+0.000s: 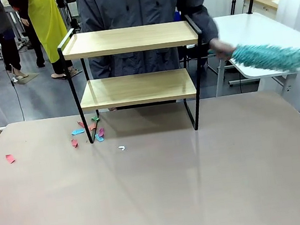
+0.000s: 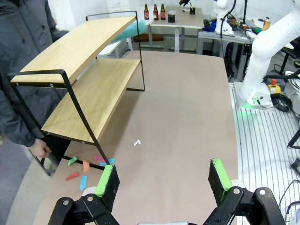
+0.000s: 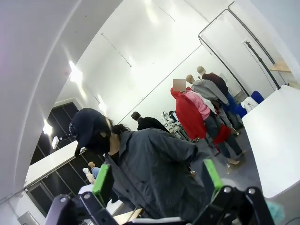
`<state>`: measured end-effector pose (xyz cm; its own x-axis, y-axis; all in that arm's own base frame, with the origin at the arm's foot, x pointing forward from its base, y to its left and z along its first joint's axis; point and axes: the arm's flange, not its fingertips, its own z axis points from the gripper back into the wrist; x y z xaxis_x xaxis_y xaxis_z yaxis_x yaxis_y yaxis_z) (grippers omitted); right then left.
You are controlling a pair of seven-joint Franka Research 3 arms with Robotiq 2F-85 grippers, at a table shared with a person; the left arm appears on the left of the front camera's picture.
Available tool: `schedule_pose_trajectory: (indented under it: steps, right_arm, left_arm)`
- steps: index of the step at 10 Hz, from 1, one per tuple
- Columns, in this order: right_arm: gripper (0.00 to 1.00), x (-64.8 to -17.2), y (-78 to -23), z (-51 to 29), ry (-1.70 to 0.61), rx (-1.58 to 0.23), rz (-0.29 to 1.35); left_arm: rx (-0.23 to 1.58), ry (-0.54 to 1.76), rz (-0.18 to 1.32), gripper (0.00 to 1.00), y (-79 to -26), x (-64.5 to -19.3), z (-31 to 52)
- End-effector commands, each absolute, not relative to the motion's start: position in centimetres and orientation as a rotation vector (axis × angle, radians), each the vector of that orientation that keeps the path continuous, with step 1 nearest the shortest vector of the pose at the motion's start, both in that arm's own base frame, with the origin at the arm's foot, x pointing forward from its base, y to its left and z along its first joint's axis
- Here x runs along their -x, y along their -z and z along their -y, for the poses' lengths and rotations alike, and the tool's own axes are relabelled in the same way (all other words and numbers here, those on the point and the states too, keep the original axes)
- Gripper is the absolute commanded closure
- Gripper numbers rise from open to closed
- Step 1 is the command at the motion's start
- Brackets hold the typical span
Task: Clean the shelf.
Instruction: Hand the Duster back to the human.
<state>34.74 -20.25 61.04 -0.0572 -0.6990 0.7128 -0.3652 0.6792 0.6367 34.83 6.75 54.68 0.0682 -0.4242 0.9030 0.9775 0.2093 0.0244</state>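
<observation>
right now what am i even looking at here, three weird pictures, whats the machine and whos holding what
It is one moment seen by three cameras. The front view looks across a table at a person. On it stands the shelf, two wooden boards in a black frame, with coloured paper scraps near its foot. The person's hand holds a teal duster out beside the shelf. The other two pictures come from cameras on the robot's wrists. The left hand is open above the table, holding nothing. The right hand is open too, empty, pointing up towards the person.
</observation>
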Motion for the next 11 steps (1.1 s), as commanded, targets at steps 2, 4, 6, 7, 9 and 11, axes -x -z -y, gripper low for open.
schedule_pose_trajectory:
  steps: [2,4,6,7,9,11]
  right_arm:
    - [0.00,-34.77,-60.89,20.04,0.350,-0.866,1.690]
    - [0.00,-34.77,-60.89,20.04,0.350,-0.866,1.690]
    - [0.00,-34.77,-60.89,20.04,0.350,-0.866,1.690]
    - [0.00,-34.77,-60.89,20.04,0.350,-0.866,1.690]
    - [0.00,-34.77,-60.89,20.04,0.350,-0.866,1.690]
    - [0.00,-34.77,-60.89,20.04,0.350,-0.866,1.690]
  left_arm:
    - [0.754,1.226,0.991,0.00,-54.79,-34.90,-6.68]
    - [0.754,1.226,0.991,0.00,-54.79,-34.90,-6.68]
    - [0.754,1.226,0.991,0.00,-54.79,-34.90,-6.68]
    - [0.754,1.226,0.991,0.00,-54.79,-34.90,-6.68]
    - [0.754,1.226,0.991,0.00,-54.79,-34.90,-6.68]
    - [0.754,1.226,0.991,0.00,-54.79,-34.90,-6.68]
